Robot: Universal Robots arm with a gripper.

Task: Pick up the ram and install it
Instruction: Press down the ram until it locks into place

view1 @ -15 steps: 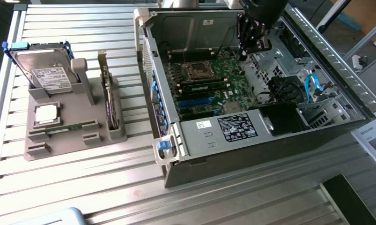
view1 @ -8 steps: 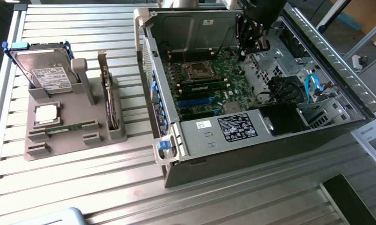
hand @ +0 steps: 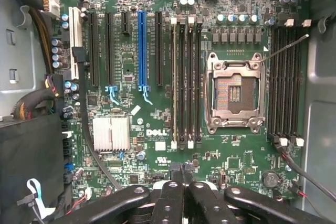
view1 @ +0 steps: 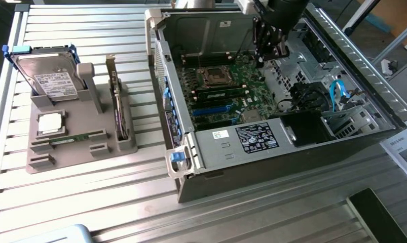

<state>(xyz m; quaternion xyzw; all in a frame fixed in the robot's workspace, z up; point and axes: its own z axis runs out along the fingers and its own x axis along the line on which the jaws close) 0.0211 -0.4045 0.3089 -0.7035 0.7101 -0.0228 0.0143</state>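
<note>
Now, end effector [hand: 184,184] drawn together and empty, ram [hand: 174,77] seated in motherboard [hand: 131,56] slot, apart below it.

One case [view1: 257,169] was there, one holder [view1: 68,149] with one drive [view1: 51,78] and one card [view1: 114,96], one motherboard [hand: 157,129], one socket [hand: 234,93], one blue slot [hand: 140,45], two rams [hand: 174,77].

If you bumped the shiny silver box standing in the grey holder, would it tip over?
Probably not easily: the hard drive leans back in a slot of the grey holder, which props it. Its metal casing looks stiff and likely heavy for its size, so it probably wouldn't bend.
</note>
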